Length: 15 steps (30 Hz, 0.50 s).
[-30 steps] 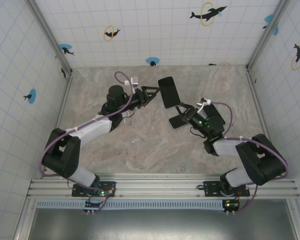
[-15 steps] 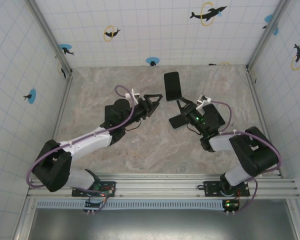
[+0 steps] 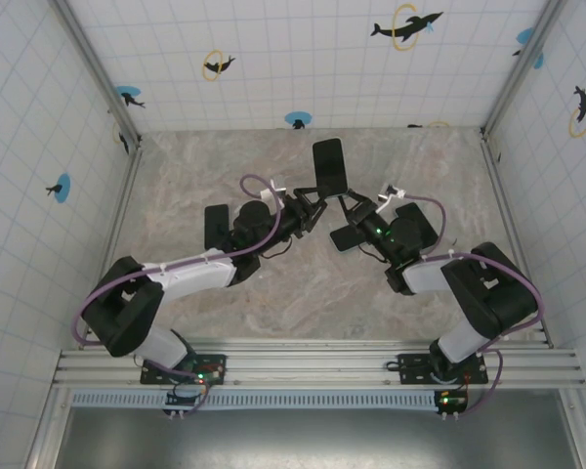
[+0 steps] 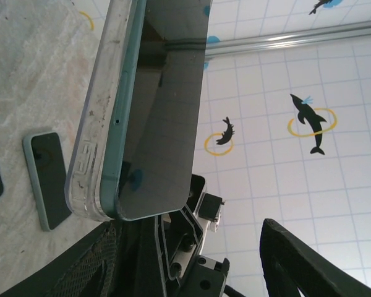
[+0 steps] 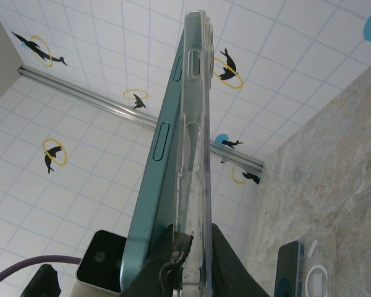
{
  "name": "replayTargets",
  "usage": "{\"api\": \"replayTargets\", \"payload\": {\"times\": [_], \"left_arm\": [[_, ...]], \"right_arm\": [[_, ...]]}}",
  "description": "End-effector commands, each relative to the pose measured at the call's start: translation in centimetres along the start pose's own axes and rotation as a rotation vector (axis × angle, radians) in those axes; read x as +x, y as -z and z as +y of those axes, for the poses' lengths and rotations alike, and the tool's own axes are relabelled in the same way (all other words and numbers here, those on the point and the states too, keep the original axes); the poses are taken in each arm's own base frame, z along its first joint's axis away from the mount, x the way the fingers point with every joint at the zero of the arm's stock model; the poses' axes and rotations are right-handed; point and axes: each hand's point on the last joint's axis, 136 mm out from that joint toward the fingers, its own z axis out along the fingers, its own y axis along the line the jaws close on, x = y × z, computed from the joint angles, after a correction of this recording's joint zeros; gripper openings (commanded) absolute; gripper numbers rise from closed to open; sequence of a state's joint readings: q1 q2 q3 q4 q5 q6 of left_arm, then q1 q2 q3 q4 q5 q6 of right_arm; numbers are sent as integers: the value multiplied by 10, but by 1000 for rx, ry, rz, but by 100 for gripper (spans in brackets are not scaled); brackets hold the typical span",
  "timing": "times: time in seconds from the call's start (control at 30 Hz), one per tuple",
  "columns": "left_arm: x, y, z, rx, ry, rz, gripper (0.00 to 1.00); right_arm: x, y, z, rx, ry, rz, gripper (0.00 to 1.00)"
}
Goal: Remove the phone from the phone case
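Above the table point(image 3: 273, 288), teal dark-screened phone point(image 4: 164, 111), scuffed clear phone case point(image 4: 99, 124)

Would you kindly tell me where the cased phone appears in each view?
Top external: cased phone upper centre.
Left wrist: cased phone upper left, dark screen showing.
Right wrist: cased phone centre, edge-on.
Shared landmark: ringed dolphin stickers.

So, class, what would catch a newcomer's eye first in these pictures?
A dark phone in a clear case, held aloft above the table by the shut right gripper. The open left gripper hovers beside its lower end, and another phone lies flat further left.
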<state>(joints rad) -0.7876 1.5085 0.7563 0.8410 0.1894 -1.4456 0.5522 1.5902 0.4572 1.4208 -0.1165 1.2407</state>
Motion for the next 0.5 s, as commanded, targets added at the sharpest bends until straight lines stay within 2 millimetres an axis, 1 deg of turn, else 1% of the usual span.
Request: {"api": "replayTargets", "payload": {"times": [0.0,0.1,0.33,0.47], "left_arm": [[-5,-7,-28,98,14,-23,63],[-3,-11,-30,113,20,-10,63],[-6,-14,-32,128,22,-19,62],[-11,-14,-31,125,23,-54,61]], "right_arm": [[-10,-8,45,-159,52,-46,6],[-7,-9,43,-157,55,-39,6],[0,-9,42,-155,68,-23,5],[4,-9,44,-158,85,-15,5]]}}
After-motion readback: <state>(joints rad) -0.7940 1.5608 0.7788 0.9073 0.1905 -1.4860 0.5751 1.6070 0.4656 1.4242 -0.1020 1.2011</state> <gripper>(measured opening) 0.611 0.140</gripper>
